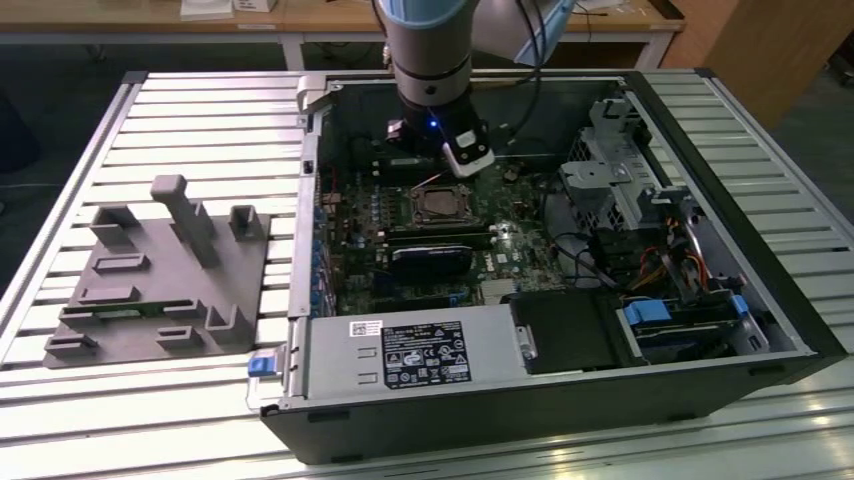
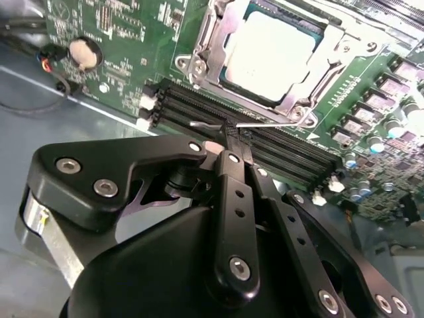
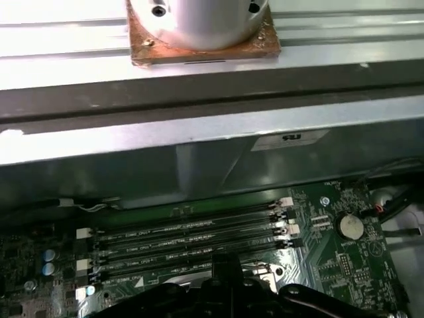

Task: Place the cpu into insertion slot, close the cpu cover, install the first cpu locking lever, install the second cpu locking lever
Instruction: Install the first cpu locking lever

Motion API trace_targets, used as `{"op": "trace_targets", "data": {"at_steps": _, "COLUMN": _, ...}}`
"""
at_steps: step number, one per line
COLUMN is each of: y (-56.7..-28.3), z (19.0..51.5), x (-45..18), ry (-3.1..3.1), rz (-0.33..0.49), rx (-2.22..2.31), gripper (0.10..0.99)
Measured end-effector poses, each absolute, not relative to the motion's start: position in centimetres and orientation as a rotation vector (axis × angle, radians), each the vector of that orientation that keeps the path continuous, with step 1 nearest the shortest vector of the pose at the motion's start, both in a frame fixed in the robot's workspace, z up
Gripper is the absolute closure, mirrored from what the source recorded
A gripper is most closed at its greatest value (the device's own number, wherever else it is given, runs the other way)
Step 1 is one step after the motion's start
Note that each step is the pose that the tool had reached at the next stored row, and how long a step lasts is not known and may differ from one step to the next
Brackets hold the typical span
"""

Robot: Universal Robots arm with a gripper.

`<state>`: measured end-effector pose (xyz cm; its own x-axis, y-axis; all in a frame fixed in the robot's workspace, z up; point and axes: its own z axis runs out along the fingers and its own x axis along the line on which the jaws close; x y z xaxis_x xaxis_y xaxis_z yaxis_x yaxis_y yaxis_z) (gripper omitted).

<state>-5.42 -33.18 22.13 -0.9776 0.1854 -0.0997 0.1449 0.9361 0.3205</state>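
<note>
You had the open computer case point(image 1: 801, 330) lying on the desk point(image 1: 200, 120), toward the edge at the exterior view's right, with the grey parts holder point(image 1: 160, 280) by the opposite edge. The arm reached down into the case beside the insertion slot point(image 1: 438, 205), near the middle of the board. In the second wrist view the cpu point(image 2: 268, 50) sat flat in that slot, and the cover point(image 2: 301, 93) lay down over it, its frame around the chip's edges, so the seating and closing looked done. The fingers point(image 2: 233, 173) were clenched on the thin wire locking lever point(image 2: 265, 124), which ran between the cover's edge and the memory slots point(image 2: 185, 106). That pinch probably served to swing it, though I could not tell which lever it was.
</note>
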Motion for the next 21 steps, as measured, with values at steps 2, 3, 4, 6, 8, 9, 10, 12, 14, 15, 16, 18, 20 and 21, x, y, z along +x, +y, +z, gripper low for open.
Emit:
{"op": "trace_targets", "data": {"at_steps": 2, "y": -33.18, "z": 22.00, "x": -5.42, "ry": 2.955, "rz": 0.472, "rx": 0.301, "gripper": 0.980}}
{"op": "trace_targets", "data": {"at_steps": 3, "y": -33.18, "z": 21.94, "x": -5.42, "ry": 2.951, "rz": 0.470, "rx": 0.324, "gripper": 0.980}}
{"op": "trace_targets", "data": {"at_steps": 4, "y": -33.18, "z": 21.89, "x": -5.42, "ry": 2.946, "rz": 0.469, "rx": 0.346, "gripper": 0.980}}
{"op": "trace_targets", "data": {"at_steps": 6, "y": -33.13, "z": 21.80, "x": -5.42, "ry": 2.941, "rz": 0.466, "rx": 0.372, "gripper": 0.980}}
{"op": "trace_targets", "data": {"at_steps": 8, "y": -33.10, "z": 21.73, "x": -5.42, "ry": 2.938, "rz": 0.468, "rx": 0.380, "gripper": 0.980}}
{"op": "trace_targets", "data": {"at_steps": 9, "y": -33.11, "z": 21.71, "x": -5.43, "ry": 2.938, "rz": 0.472, "rx": 0.382, "gripper": 0.980}}
{"op": "trace_targets", "data": {"at_steps": 10, "y": -33.10, "z": 21.69, "x": -5.43, "ry": 2.937, "rz": 0.476, "rx": 0.384, "gripper": 0.980}}
{"op": "trace_targets", "data": {"at_steps": 12, "y": -33.10, "z": 21.65, "x": -5.43, "ry": 2.935, "rz": 0.487, "rx": 0.388, "gripper": 0.980}}
{"op": "trace_targets", "data": {"at_steps": 14, "y": -33.10, "z": 21.63, "x": -5.42, "ry": 2.934, "rz": 0.501, "rx": 0.391, "gripper": 0.980}}
{"op": "trace_targets", "data": {"at_steps": 15, "y": -33.10, "z": 21.62, "x": -5.42, "ry": 2.933, "rz": 0.508, "rx": 0.393, "gripper": 0.980}}
{"op": "trace_targets", "data": {"at_steps": 16, "y": -33.10, "z": 21.60, "x": -5.43, "ry": 2.932, "rz": 0.513, "rx": 0.396, "gripper": 0.980}}
{"op": "trace_targets", "data": {"at_steps": 18, "y": -33.09, "z": 21.52, "x": -5.42, "ry": 2.929, "rz": 0.517, "rx": 0.403, "gripper": 0.980}}
{"op": "trace_targets", "data": {"at_steps": 20, "y": -33.10, "z": 21.41, "x": -5.42, "ry": 2.928, "rz": 0.518, "rx": 0.409, "gripper": 0.980}}
{"op": "trace_targets", "data": {"at_steps": 21, "y": -33.10, "z": 21.35, "x": -5.42, "ry": 2.928, "rz": 0.519, "rx": 0.410, "gripper": 0.980}}
